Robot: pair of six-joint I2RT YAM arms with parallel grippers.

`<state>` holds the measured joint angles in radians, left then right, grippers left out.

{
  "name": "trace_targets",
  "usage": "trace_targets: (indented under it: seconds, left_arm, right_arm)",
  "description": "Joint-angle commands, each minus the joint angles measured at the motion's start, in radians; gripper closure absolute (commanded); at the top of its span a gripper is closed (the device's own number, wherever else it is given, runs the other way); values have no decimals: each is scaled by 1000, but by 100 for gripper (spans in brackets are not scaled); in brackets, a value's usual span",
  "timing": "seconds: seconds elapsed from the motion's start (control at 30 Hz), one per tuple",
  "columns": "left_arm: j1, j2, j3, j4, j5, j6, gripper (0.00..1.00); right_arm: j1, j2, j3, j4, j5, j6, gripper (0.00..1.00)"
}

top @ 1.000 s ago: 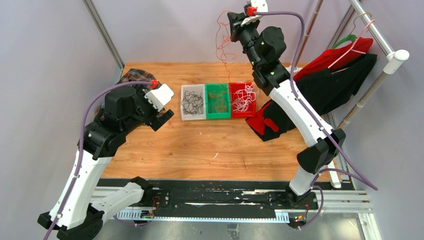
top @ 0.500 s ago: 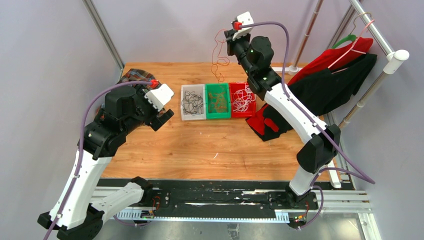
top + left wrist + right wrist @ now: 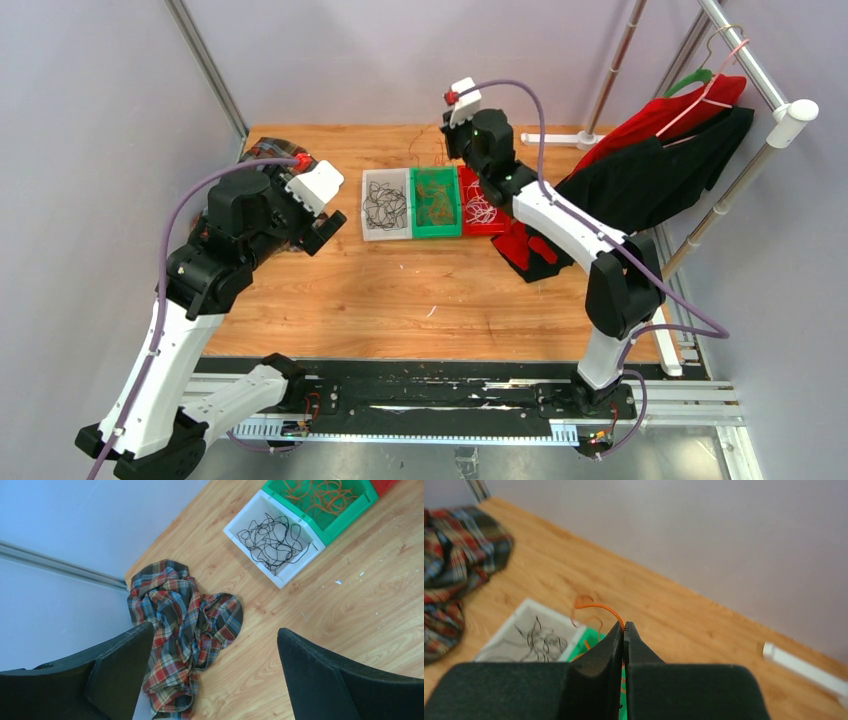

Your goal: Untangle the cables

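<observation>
Three small bins stand in a row at the back of the table. The white bin [image 3: 385, 207] holds black cables [image 3: 272, 540], the green bin [image 3: 436, 203] orange-brown cables [image 3: 320, 495], and the red bin [image 3: 484, 208] white cables. My right gripper [image 3: 623, 626] is shut on a thin orange cable [image 3: 599, 607] that curls out past its tips. It hangs just above the back edge of the green bin [image 3: 591, 641]. My left gripper [image 3: 215, 635] is wide open and holds nothing. It hovers left of the bins, over the wood beside a plaid cloth.
A crumpled plaid cloth [image 3: 185, 625] lies at the table's back left corner. Red and black garments [image 3: 650, 160] hang from a rack on the right and spill onto the table [image 3: 530, 245] beside the red bin. The rack's white foot [image 3: 550, 138] lies behind.
My right arm has come down from high above the table, bringing the orange cable with it to just over the green bin. The left arm has hardly moved.
</observation>
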<state>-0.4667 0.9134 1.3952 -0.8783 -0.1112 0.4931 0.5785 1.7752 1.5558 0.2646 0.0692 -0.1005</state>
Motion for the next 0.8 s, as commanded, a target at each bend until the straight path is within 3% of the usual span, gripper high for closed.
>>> trace_targets:
  seconds: [0.0, 0.2, 0.43, 0.77]
  left_arm:
    - [3, -16, -36, 59, -51, -25, 2]
    - [4, -21, -48, 70, -55, -10, 2]
    - [3, -25, -65, 75, -31, 3, 2]
    - [5, -29, -55, 66, -25, 15, 2]
  right_arm:
    - [5, -8, -121, 50, 29, 43, 99]
    - [22, 1, -223, 70, 48, 48, 99]
    - [30, -96, -375, 185, 100, 98, 99]
    - [2, -269, -375, 226, 122, 167, 99]
